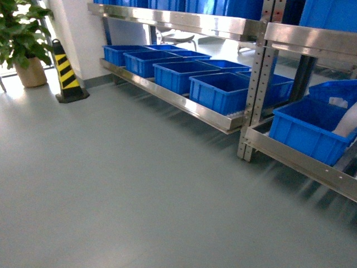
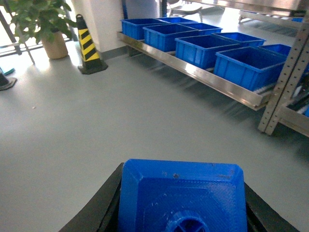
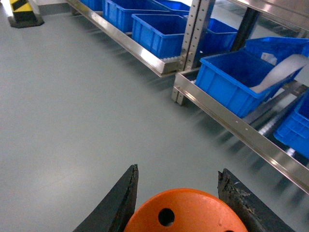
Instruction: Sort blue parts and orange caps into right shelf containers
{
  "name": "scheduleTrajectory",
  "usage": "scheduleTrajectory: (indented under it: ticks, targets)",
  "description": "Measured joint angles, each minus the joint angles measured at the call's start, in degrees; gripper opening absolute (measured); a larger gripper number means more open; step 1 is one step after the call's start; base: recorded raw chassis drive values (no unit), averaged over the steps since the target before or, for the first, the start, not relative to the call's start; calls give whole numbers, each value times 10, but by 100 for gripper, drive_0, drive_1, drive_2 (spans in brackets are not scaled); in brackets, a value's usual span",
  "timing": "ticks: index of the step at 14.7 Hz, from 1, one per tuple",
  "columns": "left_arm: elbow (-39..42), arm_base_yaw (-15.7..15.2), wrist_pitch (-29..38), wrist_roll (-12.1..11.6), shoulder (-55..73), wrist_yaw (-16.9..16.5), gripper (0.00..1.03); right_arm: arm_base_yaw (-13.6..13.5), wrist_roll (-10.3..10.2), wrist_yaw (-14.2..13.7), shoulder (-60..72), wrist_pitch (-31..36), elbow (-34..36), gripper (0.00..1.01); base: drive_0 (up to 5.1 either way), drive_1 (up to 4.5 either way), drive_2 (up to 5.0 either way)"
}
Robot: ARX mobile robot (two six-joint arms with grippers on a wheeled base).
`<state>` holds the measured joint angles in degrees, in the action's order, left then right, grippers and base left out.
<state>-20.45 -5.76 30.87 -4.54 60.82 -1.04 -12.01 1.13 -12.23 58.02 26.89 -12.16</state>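
Wrist views: left jaws tight on a blue part (image 2: 181, 198), right jaws clamping an orange cap (image 3: 186, 212).

I count one blue part (image 2: 182, 198), one orange cap (image 3: 186, 212), at least eight blue crates (image 1: 220, 92) on the low steel shelf (image 1: 184, 103), and beside that shelf's far end one striped cone (image 1: 66, 72) and one potted plant (image 1: 25, 39).

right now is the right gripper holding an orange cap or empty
Holding one: the orange cap sits between the right gripper's dark jaws in the right wrist view.
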Motion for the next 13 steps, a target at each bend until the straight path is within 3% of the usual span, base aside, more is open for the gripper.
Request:
scheduleTrajectory:
  ticks: [13]
  targets:
    - [0,0,0,0,0,0,44,0,0,0,0,0,0,43,-160,-160,-160]
